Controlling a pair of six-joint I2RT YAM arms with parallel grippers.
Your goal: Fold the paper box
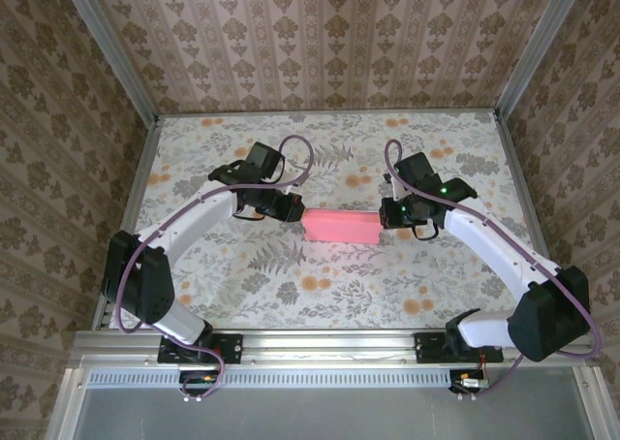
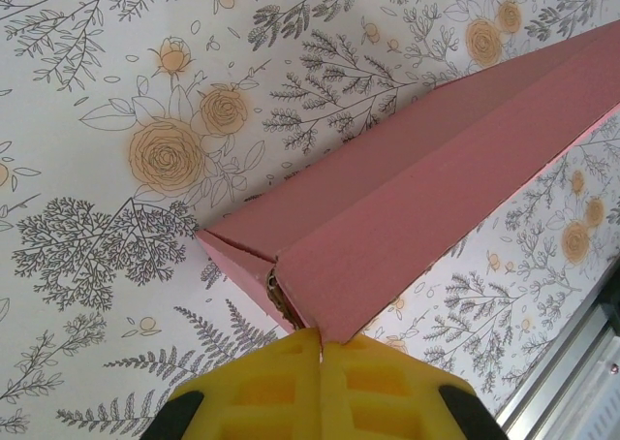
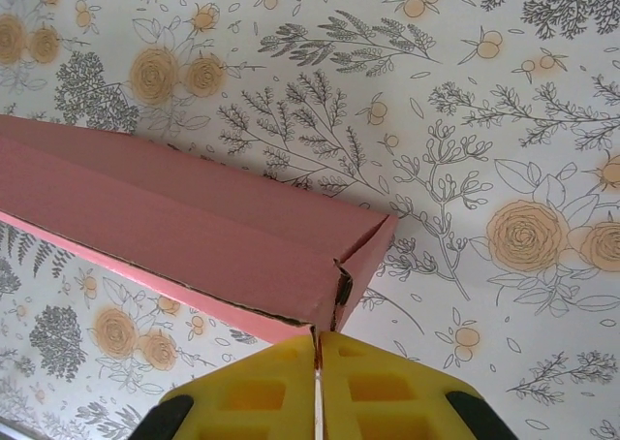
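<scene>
The paper box [image 1: 341, 228] is a long pink cardboard shape folded shut, held up over the middle of the floral table between my two arms. My left gripper [image 1: 298, 210] is at its left end and my right gripper [image 1: 383, 214] at its right end. In the left wrist view the yellow pads [image 2: 262, 387] are pressed together on the bottom corner of the pink box [image 2: 417, 178], at the left gripper [image 2: 321, 338]. In the right wrist view the right gripper [image 3: 317, 341] is starting to open at the end corner of the box [image 3: 184, 227]. A small gap shows at each folded end.
The floral table top [image 1: 320, 290] stretches around the box. Metal frame rails [image 1: 136, 183] border the table on the left and right, and patterned walls rise behind. A rail [image 2: 572, 372] shows at the lower right of the left wrist view.
</scene>
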